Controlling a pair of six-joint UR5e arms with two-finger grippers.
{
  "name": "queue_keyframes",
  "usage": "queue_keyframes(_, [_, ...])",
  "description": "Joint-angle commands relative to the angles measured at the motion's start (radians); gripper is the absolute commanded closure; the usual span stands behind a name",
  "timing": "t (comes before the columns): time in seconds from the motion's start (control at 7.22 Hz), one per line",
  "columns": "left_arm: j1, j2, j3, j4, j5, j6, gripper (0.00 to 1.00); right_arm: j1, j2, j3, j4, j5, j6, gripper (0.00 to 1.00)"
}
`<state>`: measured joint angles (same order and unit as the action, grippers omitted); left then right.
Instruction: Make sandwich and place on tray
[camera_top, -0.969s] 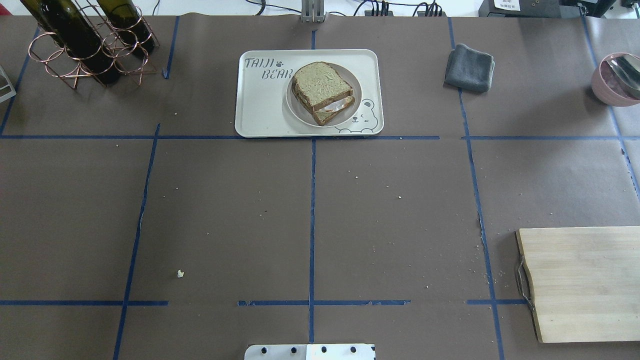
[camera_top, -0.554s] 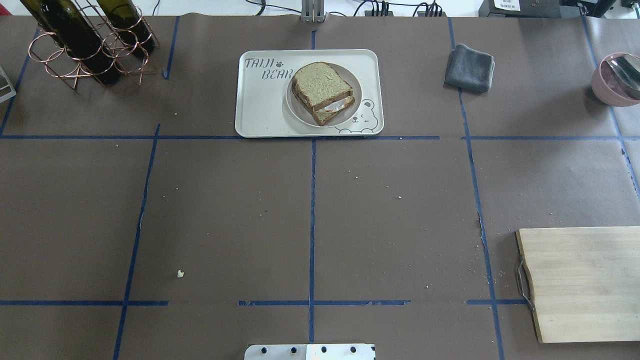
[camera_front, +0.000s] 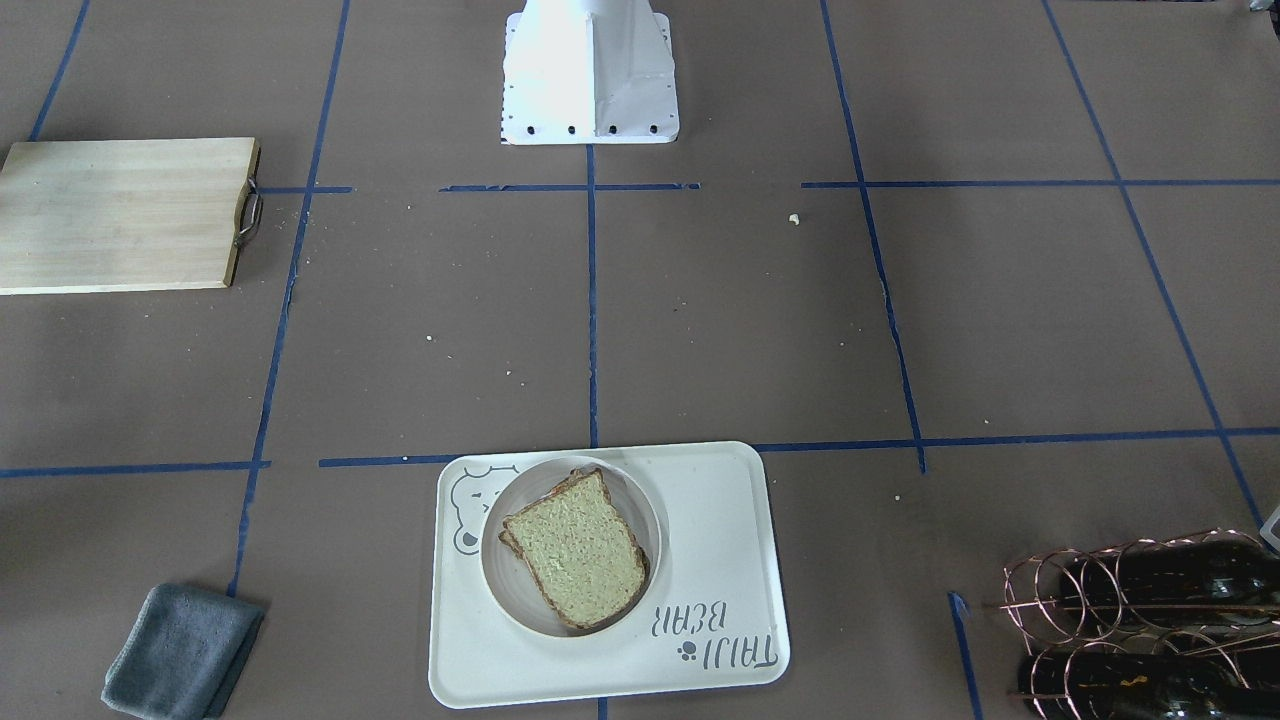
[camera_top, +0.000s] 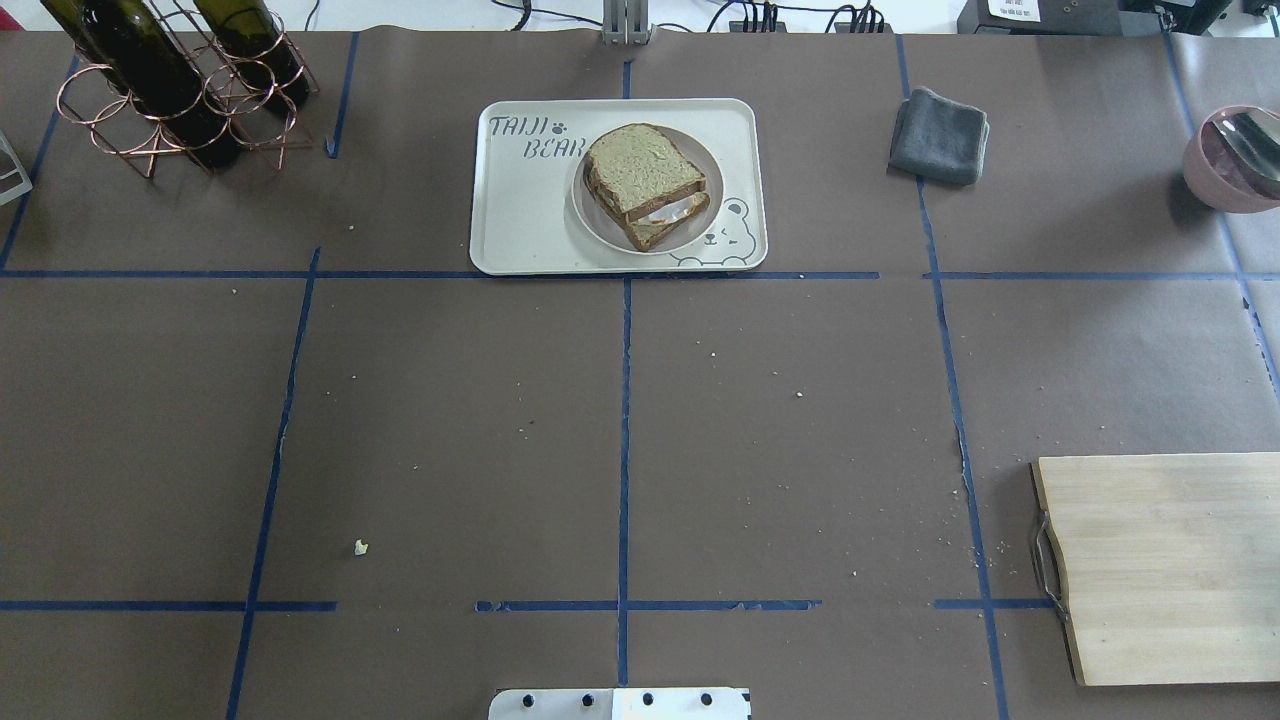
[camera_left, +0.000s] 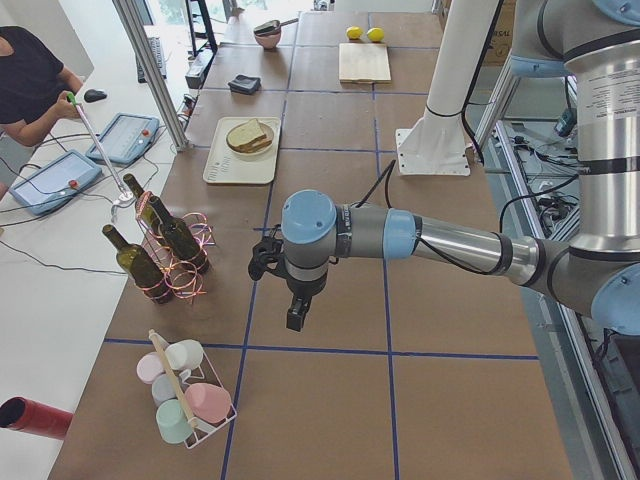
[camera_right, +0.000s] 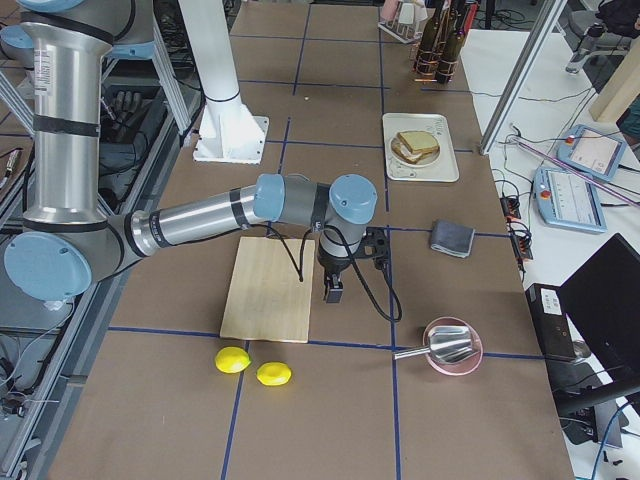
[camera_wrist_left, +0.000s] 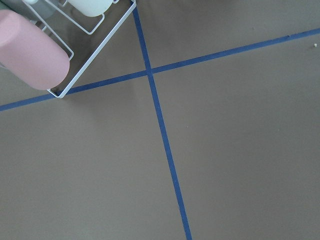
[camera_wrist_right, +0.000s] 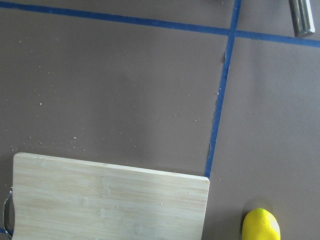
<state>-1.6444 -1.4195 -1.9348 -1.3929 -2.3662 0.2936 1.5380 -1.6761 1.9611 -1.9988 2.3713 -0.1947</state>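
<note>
The sandwich, two tan bread slices with white egg showing between them, lies on a small round white plate on the cream bear tray at the table's far middle. It also shows in the front view on the tray. My left gripper shows only in the exterior left view, hanging above bare table far from the tray. My right gripper shows in the exterior right view, next to the cutting board. I cannot tell whether either is open or shut.
A wooden cutting board lies at the near right. A grey cloth and a pink bowl are at the far right. A wine bottle rack stands far left. Two lemons and a cup rack sit at the table's ends.
</note>
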Motion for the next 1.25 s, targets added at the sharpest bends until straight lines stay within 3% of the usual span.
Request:
queue_keyframes(0.0, [0.003,-0.009,0.000,0.002,0.010,0.001,0.00,0.017,-0.030,-0.004,0.000,0.012,-0.002,0.00])
queue_keyframes(0.28, [0.005,-0.038,0.046,0.014,0.013,0.001,0.00,0.031,-0.025,-0.001,0.012,0.002,-0.003,0.00])
queue_keyframes(0.55, [0.006,-0.073,0.069,0.015,0.013,0.001,0.00,0.031,-0.030,-0.104,0.212,-0.056,0.009,0.00])
queue_keyframes(0.69, [0.006,-0.073,0.077,0.014,0.013,0.001,0.00,0.031,-0.028,-0.126,0.257,-0.052,0.021,0.00])
queue_keyframes(1.11, [0.014,-0.047,0.132,0.021,0.015,-0.001,0.00,0.031,-0.028,-0.114,0.247,0.034,0.038,0.00])
